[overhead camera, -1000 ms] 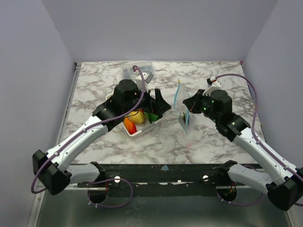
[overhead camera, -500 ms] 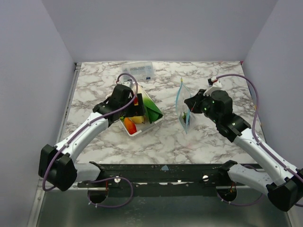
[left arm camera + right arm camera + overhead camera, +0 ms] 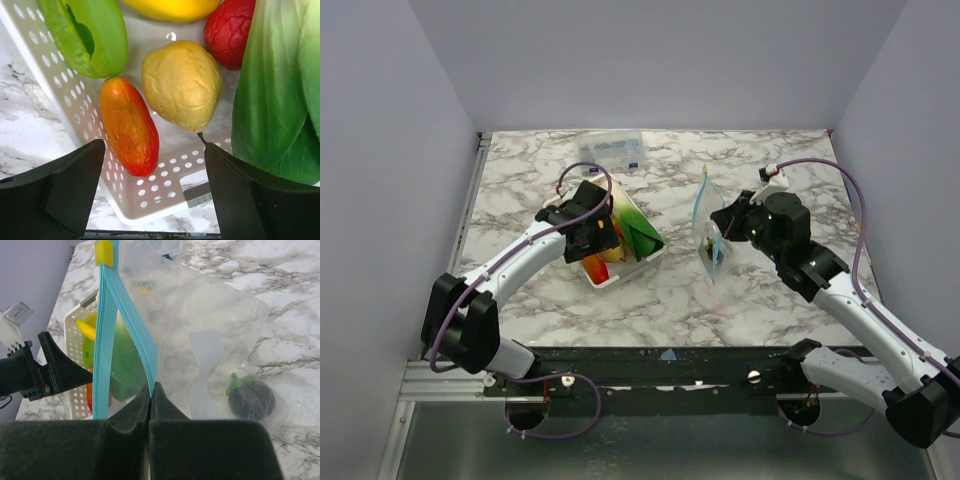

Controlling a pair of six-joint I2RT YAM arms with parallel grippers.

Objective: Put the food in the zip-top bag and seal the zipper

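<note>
Your left gripper point(image 3: 153, 150): fingers apart over the white tray point(image 3: 60, 95), flanking orange-red piece point(image 3: 129, 125) and yellow pear | your right gripper point(image 3: 150, 390): clamped on bag point(image 3: 210, 330) at blue zipper point(image 3: 107, 340), bag upright right of tray | purple piece point(image 3: 251, 399) inside bag.

No words, brand names, numbers or signs can be read in any view. The only label-like marks are small dark blue patches on a clear box point(image 3: 612, 146) at the far edge of the table point(image 3: 770, 300), left of centre, too small and blurred to make out.
</note>
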